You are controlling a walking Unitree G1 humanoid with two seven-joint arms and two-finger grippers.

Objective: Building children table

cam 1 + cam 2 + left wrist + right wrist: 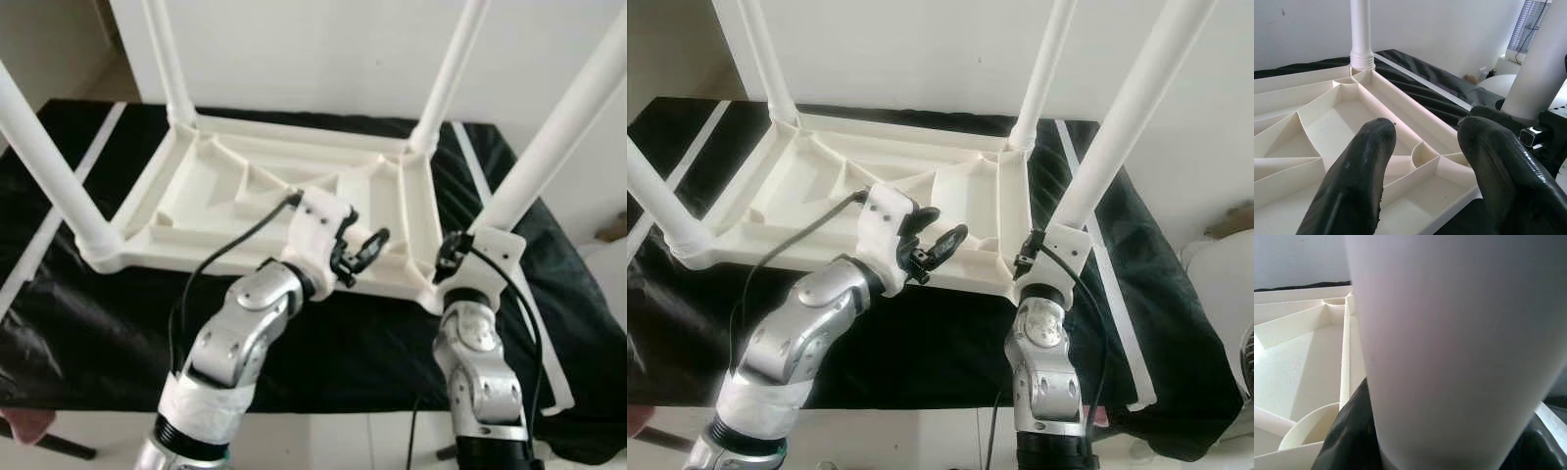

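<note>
A white plastic table top [245, 186] lies upside down on a black-covered surface, ribbed underside up. Three white legs stand in its far left [168, 59], far right [449, 73] and near left [44, 162] corners. My right gripper [458, 253] is shut on the fourth leg [558, 127], holding it tilted at the near right corner. In the right wrist view that leg [1459, 347] sits between the black fingers [1347, 435], beside a round socket [1308, 426]. My left gripper [358, 250] hovers open over the top's near edge with nothing between its fingers [1359, 181].
The black cover [88, 333] carries white tape stripes [59, 220] and ends at a near edge just before my arms. A white wall [313, 49] stands close behind the table top. A pale round object [1215, 284] sits on the right beyond the cover.
</note>
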